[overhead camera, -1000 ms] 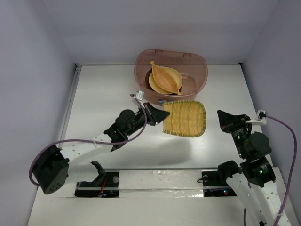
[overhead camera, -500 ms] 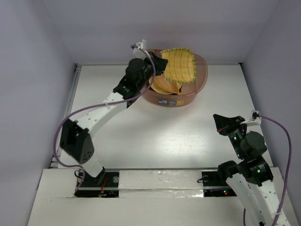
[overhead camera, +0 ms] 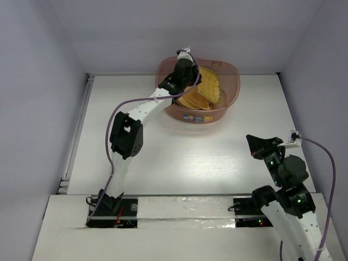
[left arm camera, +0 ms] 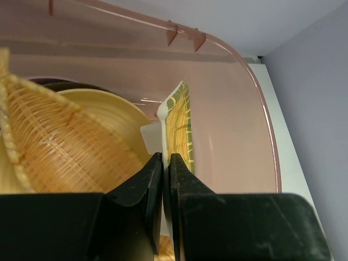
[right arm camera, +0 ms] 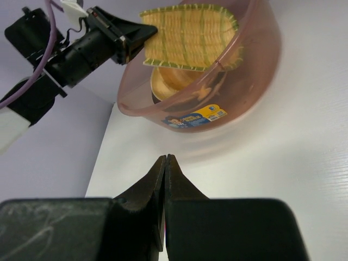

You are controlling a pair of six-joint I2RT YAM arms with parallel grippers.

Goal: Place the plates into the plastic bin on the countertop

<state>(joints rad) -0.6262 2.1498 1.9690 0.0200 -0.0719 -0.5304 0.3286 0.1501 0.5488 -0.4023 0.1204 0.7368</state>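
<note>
The reddish-brown plastic bin [overhead camera: 228, 87] stands at the back of the white countertop [overhead camera: 179, 152]. My left gripper [overhead camera: 196, 80] reaches over the bin's left rim and is shut on the edge of the yellow woven rectangle plate [overhead camera: 210, 87], which stands on edge inside the bin. The left wrist view shows the jaws [left arm camera: 166, 156] pinching that plate [left arm camera: 179, 125] next to an orange woven plate [left arm camera: 60, 147] and a yellow round plate [left arm camera: 106, 103]. More orange plates [overhead camera: 191, 101] lie beneath. My right gripper [overhead camera: 251, 140] is shut and empty over the right of the countertop, as the right wrist view [right arm camera: 166, 157] shows.
The bin has a small sticker [right arm camera: 196, 117] on its front wall. Pale walls border the countertop on the left, back and right. The left arm [overhead camera: 128, 130] stretches from its base across the left half of the table to the bin.
My left gripper lifted the yellow woven plate off the countertop, carried it over the bin, and now holds it lower, on edge inside the bin. My right gripper drew back slightly.
</note>
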